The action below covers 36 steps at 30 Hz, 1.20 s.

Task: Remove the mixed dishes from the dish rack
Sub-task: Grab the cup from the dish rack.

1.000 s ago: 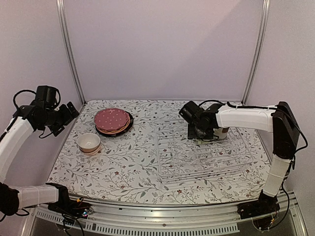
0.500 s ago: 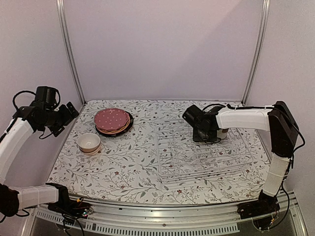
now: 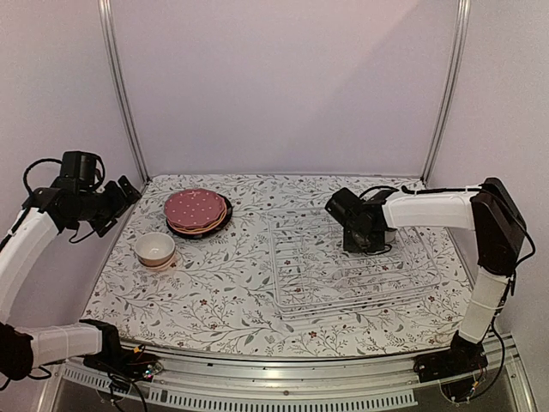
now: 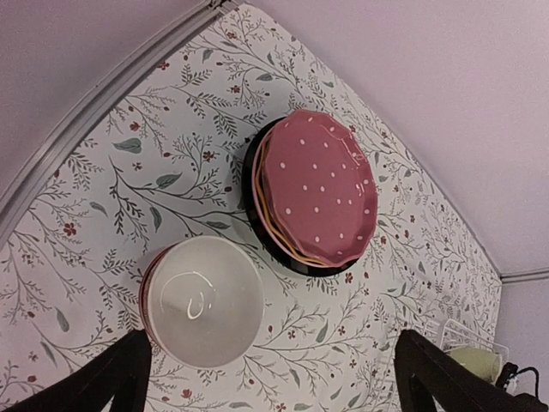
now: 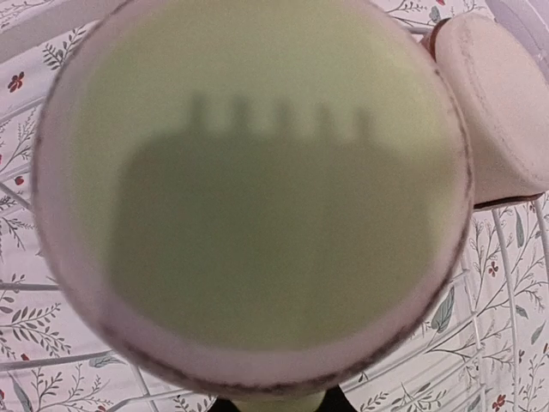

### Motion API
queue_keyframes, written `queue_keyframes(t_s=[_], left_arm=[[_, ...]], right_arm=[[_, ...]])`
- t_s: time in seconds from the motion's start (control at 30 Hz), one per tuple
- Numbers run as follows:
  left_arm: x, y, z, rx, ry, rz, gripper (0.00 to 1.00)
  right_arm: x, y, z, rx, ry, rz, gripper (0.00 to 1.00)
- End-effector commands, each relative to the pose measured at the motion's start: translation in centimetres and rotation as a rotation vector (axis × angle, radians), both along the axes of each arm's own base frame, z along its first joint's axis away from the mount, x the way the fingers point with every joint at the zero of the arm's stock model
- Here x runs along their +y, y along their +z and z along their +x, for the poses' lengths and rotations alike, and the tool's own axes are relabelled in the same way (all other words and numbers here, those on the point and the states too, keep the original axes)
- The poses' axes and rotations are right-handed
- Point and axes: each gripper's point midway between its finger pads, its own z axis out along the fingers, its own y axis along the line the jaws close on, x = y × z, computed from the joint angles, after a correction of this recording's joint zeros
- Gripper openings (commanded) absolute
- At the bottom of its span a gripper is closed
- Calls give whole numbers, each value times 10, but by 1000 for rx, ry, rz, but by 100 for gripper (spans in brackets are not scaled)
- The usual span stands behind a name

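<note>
Nearest me, the low white wire dish rack (image 3: 343, 283) lay on the floral-patterned tablecloth (image 3: 214, 292), with no plates or bowls left between its prongs. To its left, on the cloth, a cream-tan round bowl (image 4: 202, 300) sat nested in a red-edged one. A little beyond that was a stack of plates topped by the maroon dotted plate (image 4: 319, 197), with orange and pink edges showing over a dark rim at the bottom. The left gripper (image 4: 273, 348) hung high above this side, its two dark fingers spread wide and holding nothing. It had hardly stirred over the last second. The right gripper (image 3: 364, 239) was what had moved: it had slid a little rightwards and settled lower over the rack's far right part. Its wrist camera now stared down at the base of the upturned pale green ceramic cup (image 5: 257, 206), which filled nearly the whole view, with the small grey-white cup (image 5: 502, 112) touching or just beside it. The green cup was blurred, but the pincer was already closing. I judged that only the two cups remained in the rack, and that the descent was the approach to grasping the green one.
</note>
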Motion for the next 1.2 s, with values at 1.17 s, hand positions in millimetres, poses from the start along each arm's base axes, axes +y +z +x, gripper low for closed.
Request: queue_keyframes(t_s=[1.17], left_arm=[[-146, 105, -11, -593, -693, 297, 100]], right_arm=[[75, 259, -61, -209, 583, 675, 0]])
